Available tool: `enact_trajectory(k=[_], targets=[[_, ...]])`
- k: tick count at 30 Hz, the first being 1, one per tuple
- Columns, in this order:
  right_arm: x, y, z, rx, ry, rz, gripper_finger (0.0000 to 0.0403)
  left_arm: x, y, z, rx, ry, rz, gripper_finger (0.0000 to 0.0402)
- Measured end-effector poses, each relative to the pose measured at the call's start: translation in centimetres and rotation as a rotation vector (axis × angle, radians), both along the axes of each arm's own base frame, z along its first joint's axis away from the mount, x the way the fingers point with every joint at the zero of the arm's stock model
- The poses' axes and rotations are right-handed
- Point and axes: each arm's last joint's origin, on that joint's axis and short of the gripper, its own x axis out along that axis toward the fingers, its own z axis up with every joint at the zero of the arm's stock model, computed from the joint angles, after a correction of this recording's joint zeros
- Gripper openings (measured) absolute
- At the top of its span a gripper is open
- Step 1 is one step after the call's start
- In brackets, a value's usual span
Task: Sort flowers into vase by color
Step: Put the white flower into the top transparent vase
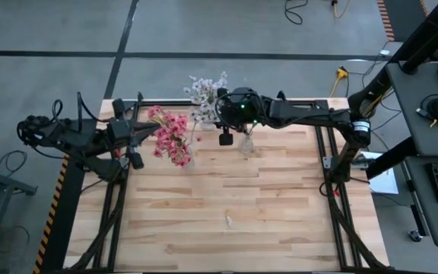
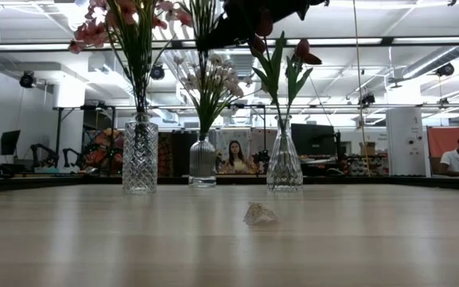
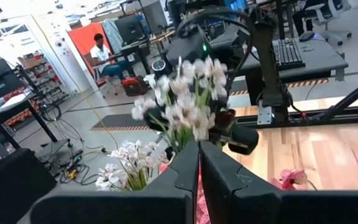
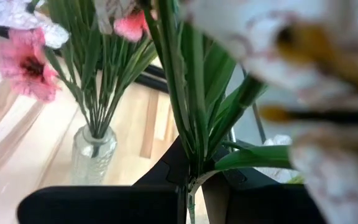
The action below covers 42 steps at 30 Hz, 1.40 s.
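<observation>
Three glass vases stand in a row at the far side of your table: pink flowers in the left vase, white flowers in the middle vase, dark red flowers in the right vase. Your right gripper hangs above the right vase, fingers clamped on a green-stalked white stem that rises straight out between them, its long axis running along the fingers. Your left gripper sits beside the pink flowers with its fingers pressed together; you cannot tell whether they pinch anything.
</observation>
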Motion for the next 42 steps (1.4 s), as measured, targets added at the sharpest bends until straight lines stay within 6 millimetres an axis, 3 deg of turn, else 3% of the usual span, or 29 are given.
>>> enact_trajectory(k=[20, 35, 42], targets=[[-0.6, -3.1, 0.5, 0.028, -0.098, -0.166, 0.0018, 0.1, 0.0, 0.2, -0.11, -0.062, 0.011, 0.0], [-0.7, -3.2, 0.2, 0.042, -0.076, -0.171, 0.0018, 2.7, -1.1, -0.4, -0.147, -0.065, 0.017, 0.0], [-0.7, -3.2, 0.2, 0.05, -0.079, -0.174, 0.0018, 2.9, -1.2, -0.4, -0.123, -0.051, 0.017, 0.0]])
